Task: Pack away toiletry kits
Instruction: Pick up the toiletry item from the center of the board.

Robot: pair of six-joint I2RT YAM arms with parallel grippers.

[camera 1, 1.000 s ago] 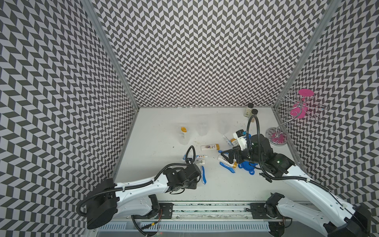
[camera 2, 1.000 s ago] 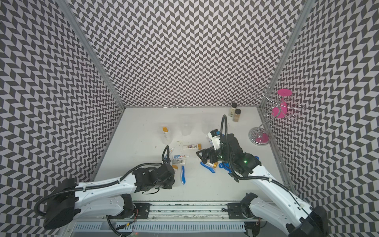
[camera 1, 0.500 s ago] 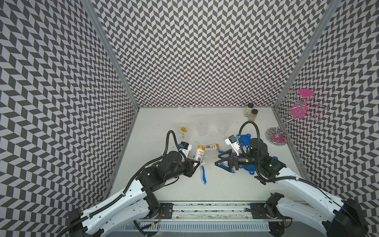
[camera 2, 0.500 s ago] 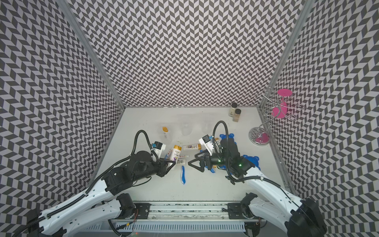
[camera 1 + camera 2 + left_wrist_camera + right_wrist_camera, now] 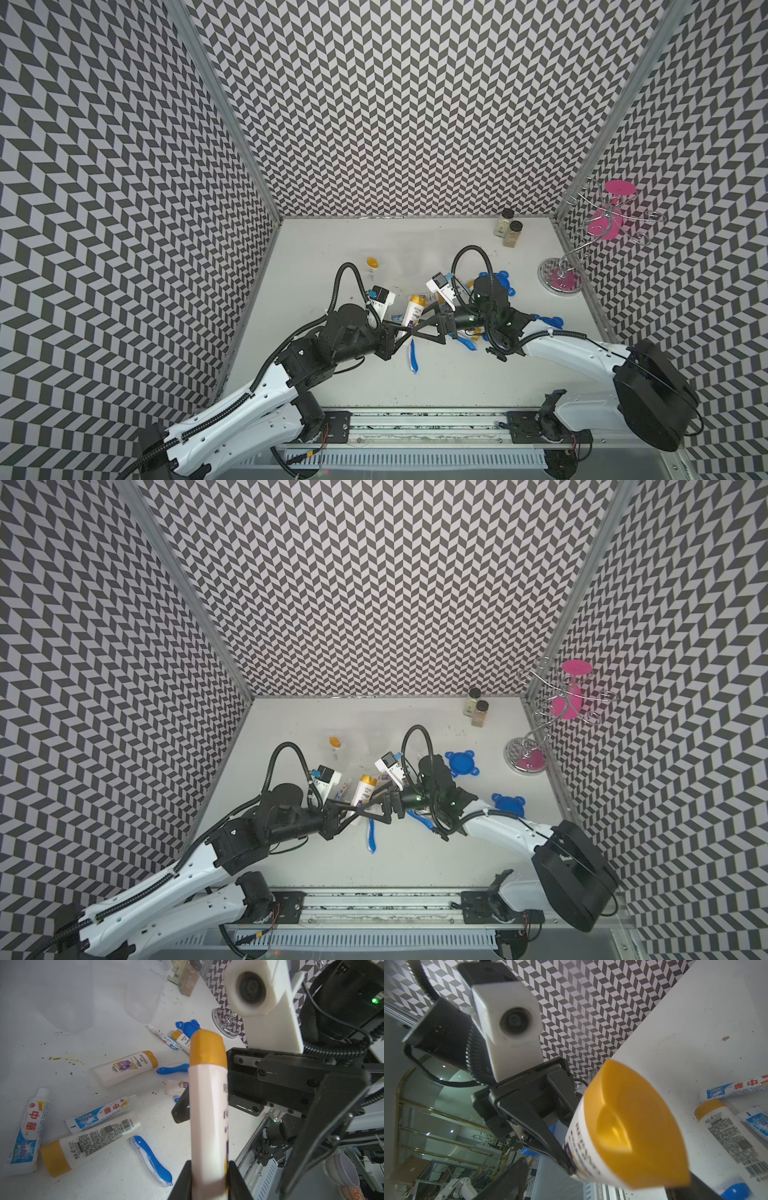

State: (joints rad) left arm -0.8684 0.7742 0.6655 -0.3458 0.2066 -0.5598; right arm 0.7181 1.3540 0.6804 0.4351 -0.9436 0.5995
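Tube (image 5: 205,1095), seemingly snug, inside left gripper (image 5: 207,1169)

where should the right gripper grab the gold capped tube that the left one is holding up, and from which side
Probably the white body of the tube just below its gold cap. The left gripper clamps only the bottom end, so the upper body is free. Bring the open right gripper in from the right, jaws astride it.

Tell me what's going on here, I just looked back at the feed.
The left gripper holds a white tube with gold cap up off the table, cap end up, beside the right gripper, whose jaws stand open around it. It looks like a handover. Toothpaste tubes and blue toothbrushes lie loose on the table.
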